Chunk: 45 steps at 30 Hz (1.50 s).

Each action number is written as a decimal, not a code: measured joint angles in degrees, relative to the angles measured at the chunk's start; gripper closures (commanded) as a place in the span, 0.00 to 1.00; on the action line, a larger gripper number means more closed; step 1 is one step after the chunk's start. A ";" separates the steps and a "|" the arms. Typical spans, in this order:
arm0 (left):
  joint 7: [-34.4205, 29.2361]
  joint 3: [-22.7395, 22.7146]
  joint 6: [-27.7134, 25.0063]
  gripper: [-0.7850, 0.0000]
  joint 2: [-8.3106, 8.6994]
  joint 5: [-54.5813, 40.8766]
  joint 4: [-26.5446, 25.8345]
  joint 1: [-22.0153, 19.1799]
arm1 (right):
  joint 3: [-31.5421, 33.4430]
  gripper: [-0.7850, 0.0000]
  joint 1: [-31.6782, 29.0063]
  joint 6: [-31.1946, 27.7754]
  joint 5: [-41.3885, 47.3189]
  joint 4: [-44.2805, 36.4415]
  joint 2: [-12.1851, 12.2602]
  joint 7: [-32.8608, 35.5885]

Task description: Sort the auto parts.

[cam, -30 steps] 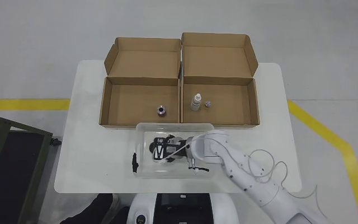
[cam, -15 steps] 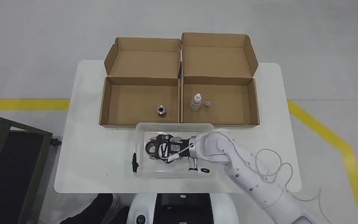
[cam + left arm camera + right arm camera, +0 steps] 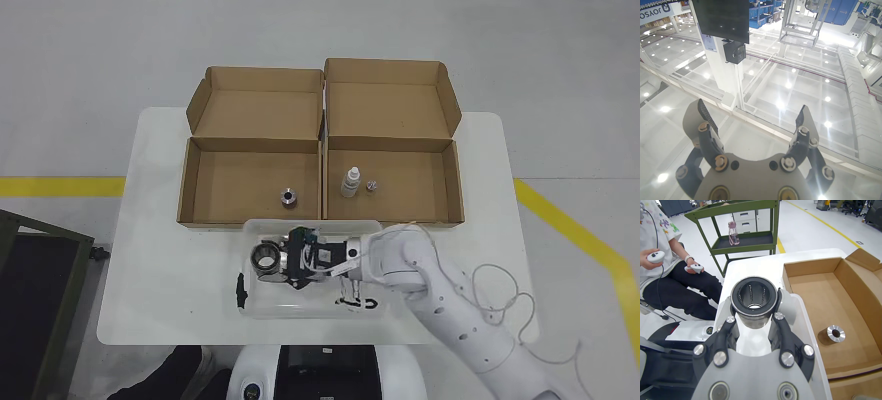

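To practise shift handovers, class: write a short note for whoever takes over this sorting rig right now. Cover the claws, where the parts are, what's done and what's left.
Left claw: open, empty, pointing upward.
Right claw: shut on a bearing, over the left end of the bin.
Done: a sleeve lies in the left box; a bottle and a small metal part lie in the right box.
Left: box the bearing, probably with the sleeve.

The right arm [image 3: 440, 300] hides much of the clear bin [image 3: 300, 222] — the tiny boxed part [image 3: 372, 184] is unidentifiable.
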 measured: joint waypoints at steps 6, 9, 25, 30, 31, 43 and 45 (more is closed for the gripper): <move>0.00 0.00 0.00 0.00 0.00 0.00 0.00 0.00 | 1.67 1.00 0.18 0.02 3.08 -1.56 0.20 -1.64; 0.00 0.00 0.00 0.00 0.00 0.00 0.00 0.00 | 2.80 1.00 0.17 -0.11 4.43 -2.78 0.37 -2.38; 0.00 0.00 0.00 0.00 0.00 0.00 0.00 0.00 | 9.35 1.00 -0.90 -0.03 8.75 -11.60 1.52 -5.18; 0.00 0.00 0.00 0.00 0.00 0.00 0.00 0.00 | 10.67 1.00 -0.61 0.74 9.85 -12.61 1.66 -5.99; 0.00 0.00 0.00 0.00 0.00 0.00 0.00 0.00 | 10.89 1.00 -0.47 0.96 10.03 -12.85 1.67 -6.13; 0.00 0.00 0.00 0.00 0.00 0.00 0.00 0.00 | 11.36 1.00 0.99 2.18 10.44 -13.73 1.55 -8.15; 0.00 0.00 0.00 0.00 0.00 0.00 0.00 0.00 | 11.21 1.00 1.24 2.55 9.74 -13.78 1.52 -8.06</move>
